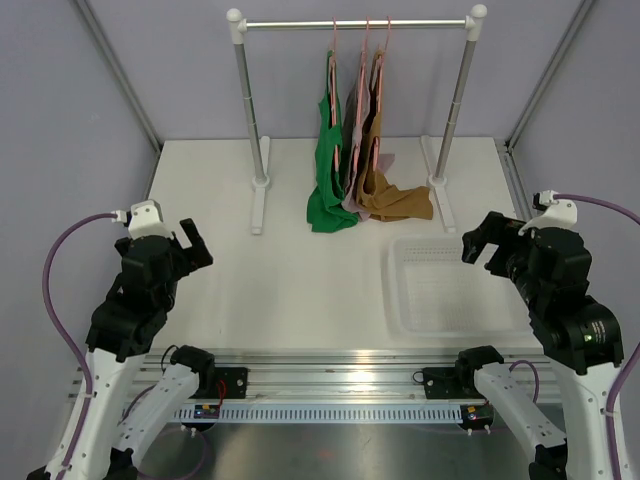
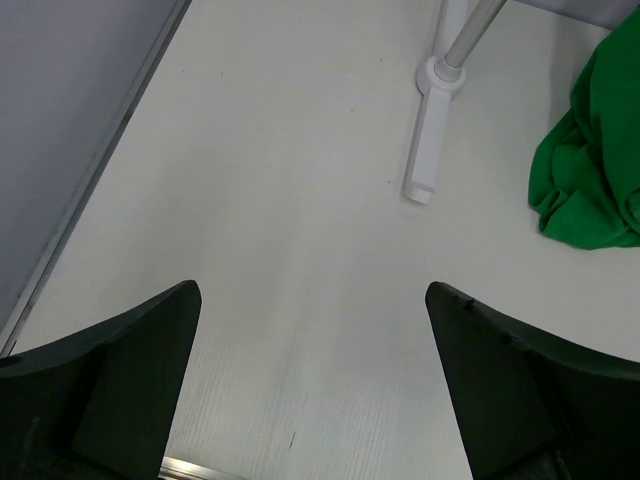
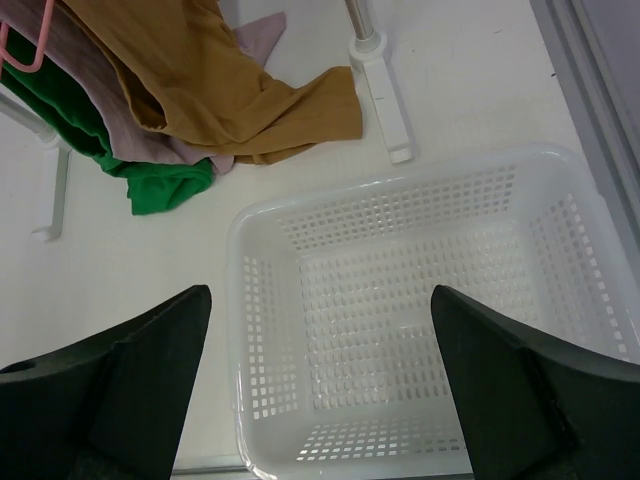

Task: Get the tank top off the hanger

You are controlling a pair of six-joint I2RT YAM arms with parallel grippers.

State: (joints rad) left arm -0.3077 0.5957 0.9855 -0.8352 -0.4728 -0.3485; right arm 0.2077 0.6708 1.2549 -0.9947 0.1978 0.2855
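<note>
Tank tops [image 1: 352, 150] on rack [image 1: 290, 24] behind basket [image 1: 392, 290]

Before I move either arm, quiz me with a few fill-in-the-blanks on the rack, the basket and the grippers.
1. ___ tops hang on the rack.
2. Seen from above, the leftmost top is ___.
3. The basket lies on the table nearest the ___ arm.
4. The left gripper and right gripper are both ___, holding nothing.

Missing words: three; green; right; open.
</note>
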